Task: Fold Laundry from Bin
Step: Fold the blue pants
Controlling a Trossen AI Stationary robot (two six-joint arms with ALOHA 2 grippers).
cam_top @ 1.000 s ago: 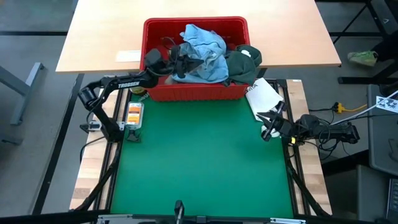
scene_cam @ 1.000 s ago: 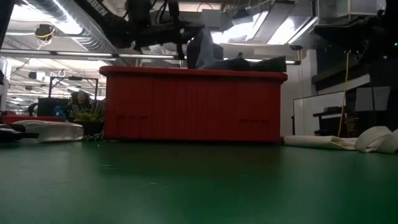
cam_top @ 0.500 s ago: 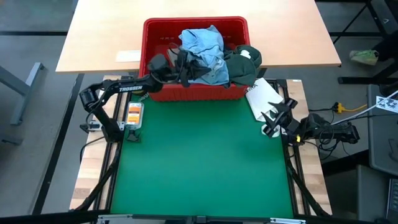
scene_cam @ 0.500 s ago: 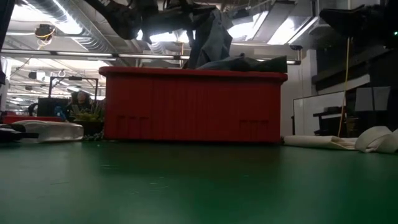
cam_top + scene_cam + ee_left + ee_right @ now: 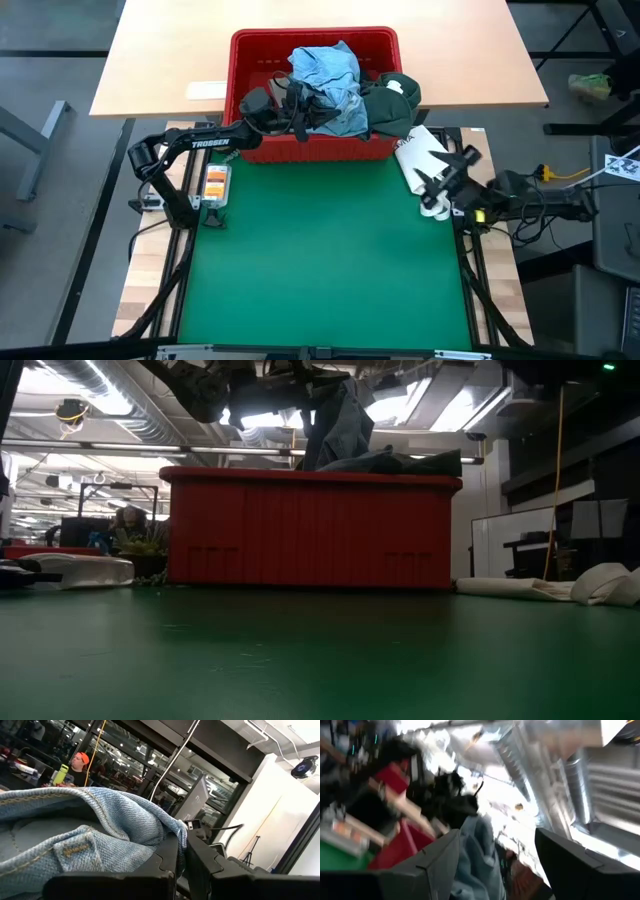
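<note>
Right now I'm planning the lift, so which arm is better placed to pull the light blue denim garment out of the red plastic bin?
Left. Its gripper is shut on the light blue denim garment above the red plastic bin; the right gripper is open, off by the white cloth bag.

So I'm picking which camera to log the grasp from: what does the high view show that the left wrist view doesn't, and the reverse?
Only the high view shows the bright red ribbed plastic bin, the dark green garment, the green table mat and the open right gripper beside the mat. Only the left wrist view shows fingers pinching a stitched denim hem. Both show the light blue denim garment held by the left gripper.
</note>
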